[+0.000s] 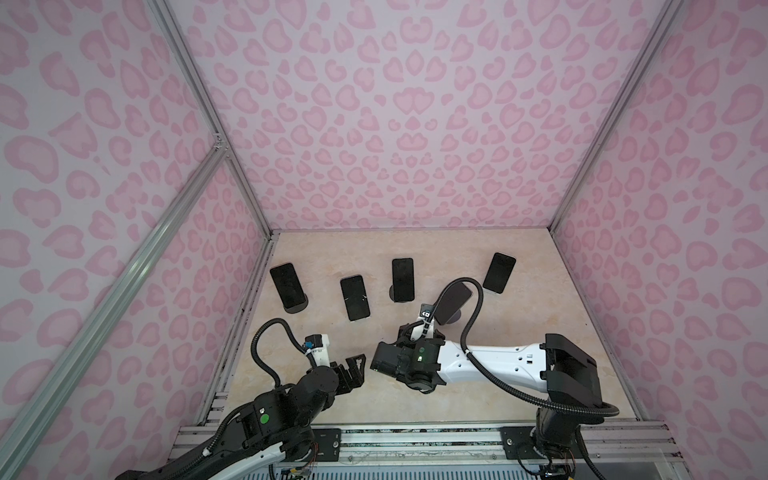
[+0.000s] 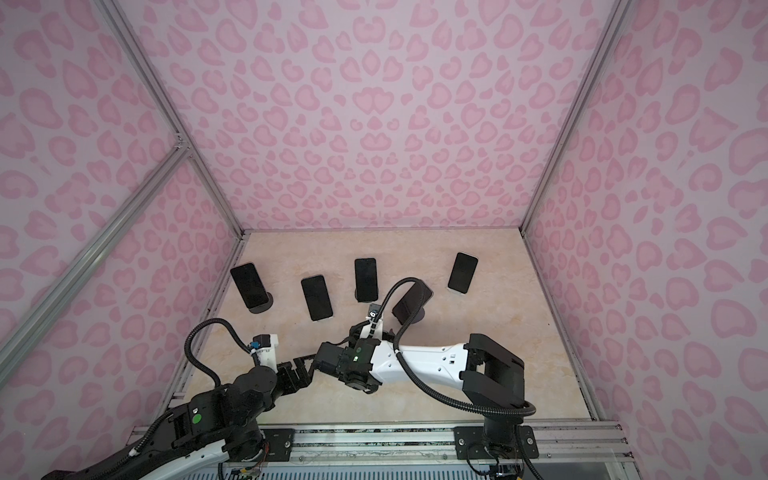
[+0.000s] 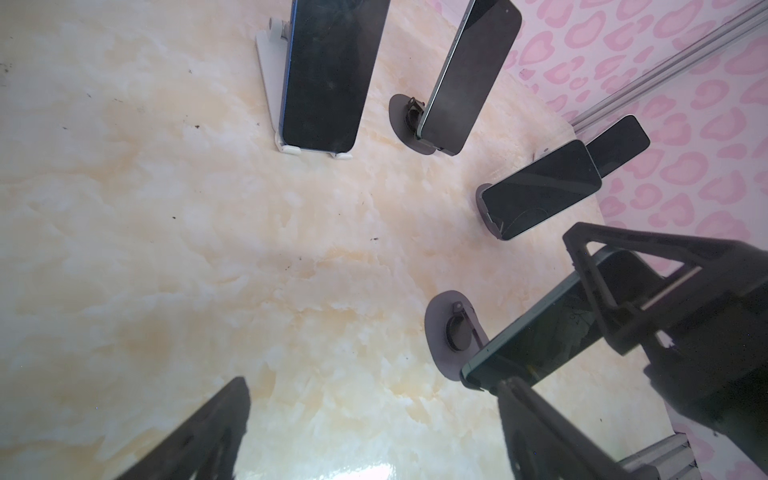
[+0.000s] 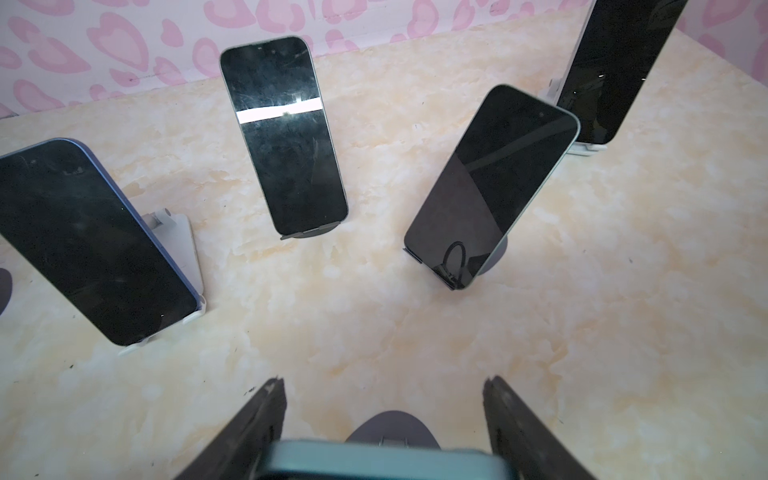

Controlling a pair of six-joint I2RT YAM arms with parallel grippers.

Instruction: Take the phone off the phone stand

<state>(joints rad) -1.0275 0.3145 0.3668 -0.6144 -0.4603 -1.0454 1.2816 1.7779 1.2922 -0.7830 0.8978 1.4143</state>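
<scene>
Nearest my side: left claw point(image 3: 370, 390), spread wide, empty. Next: right claw point(image 4: 384, 384), pinching the phone point(image 4: 386, 461) by both long edges near its top. The phone sits in its stand point(image 4: 392, 424). I judge it rigid, light, slick and easily chipped, so the edges are the right hold. Beyond: five other phones point(image 4: 282, 137), each propped up.

Five phones point(image 1: 402, 279) are leaning on stands point(image 1: 305, 300) in a row across the tabletop's point(image 1: 540, 316) far half; a sixth phone point(image 3: 536, 336) is sitting nearer the front, on its stand point(image 3: 446, 332).
</scene>
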